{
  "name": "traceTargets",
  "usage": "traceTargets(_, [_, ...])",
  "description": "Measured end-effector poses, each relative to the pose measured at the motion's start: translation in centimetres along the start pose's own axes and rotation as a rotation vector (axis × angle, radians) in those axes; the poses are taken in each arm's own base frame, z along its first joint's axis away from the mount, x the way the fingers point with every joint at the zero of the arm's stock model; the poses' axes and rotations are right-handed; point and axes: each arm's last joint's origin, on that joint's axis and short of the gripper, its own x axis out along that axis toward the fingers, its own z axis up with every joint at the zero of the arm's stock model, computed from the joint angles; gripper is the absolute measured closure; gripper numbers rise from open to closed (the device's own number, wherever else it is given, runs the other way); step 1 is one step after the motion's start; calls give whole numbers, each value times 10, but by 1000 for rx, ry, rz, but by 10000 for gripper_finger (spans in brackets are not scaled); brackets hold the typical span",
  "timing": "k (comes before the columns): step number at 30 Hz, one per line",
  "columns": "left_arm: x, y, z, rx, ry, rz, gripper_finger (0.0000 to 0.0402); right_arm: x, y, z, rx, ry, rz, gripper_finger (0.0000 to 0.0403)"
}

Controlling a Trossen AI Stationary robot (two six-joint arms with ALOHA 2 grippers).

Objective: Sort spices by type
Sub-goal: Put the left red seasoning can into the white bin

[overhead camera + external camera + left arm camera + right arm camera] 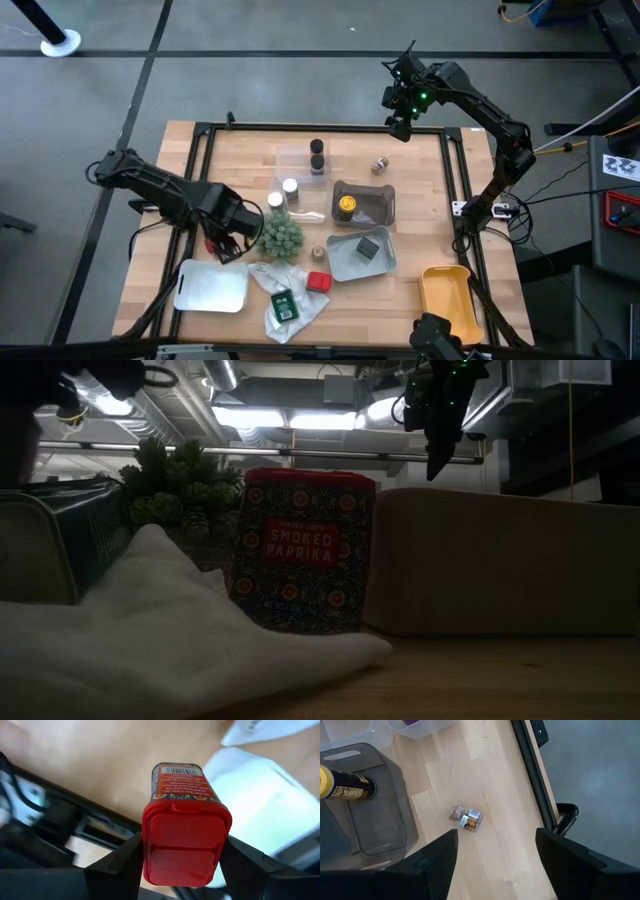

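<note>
My left gripper (222, 243) is near the table's left side, between the green plant (280, 235) and the white tray (212, 287), shut on a red-capped spice tin (182, 820). My right gripper (400, 108) hangs open, high over the far edge, above a small jar (466, 819) lying on its side. Two dark brown jars (317, 157) stand in a clear tray, with two white-capped jars (283, 194) beside it. A yellow-capped jar (346, 206) stands in a brown tray. A dark grey block (368, 249) lies in a grey tray. Another red paprika tin (305, 550) stands on the table. My left gripper pinches the red tin at its red cap end (185, 850), one finger (125, 862) on each side of the cap. The tin's body points away from the wrist, along the fingers, its barcode end (177, 771) farthest off. It looks lifted clear of the wood below.
A white cloth with a green tin (283, 305) on it lies near the near edge, beside a tan round piece (319, 253). A yellow tray (447, 295) sits at the near right corner. A black frame (205, 150) rims the table. Bare wood lies along the right side.
</note>
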Motion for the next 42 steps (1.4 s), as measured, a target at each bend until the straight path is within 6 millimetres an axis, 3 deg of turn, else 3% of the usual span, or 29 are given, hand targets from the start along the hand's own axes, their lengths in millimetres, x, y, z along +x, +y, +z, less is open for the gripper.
traceTargets(10, [4, -37, -19, -138, 15, -212, 199, 0, 0, 0, 0, 0, 0, 136])
traceTargets(16, [7, -51, -31, -326, 31, -254, 199, 0, 0, 0, 0, 0, 0, 136])
traceTargets(23, [24, -56, -39, -548, 30, -220, 199, 0, 0, 0, 0, 0, 0, 136])
traceTargets(36, [52, -55, -32, -724, -22, -223, 197, 0, 0, 0, 0, 0, 0, 136])
traceTargets(42, [64, -56, -29, -707, -23, -252, 139, 0, 0, 0, 0, -1, 0, 136])
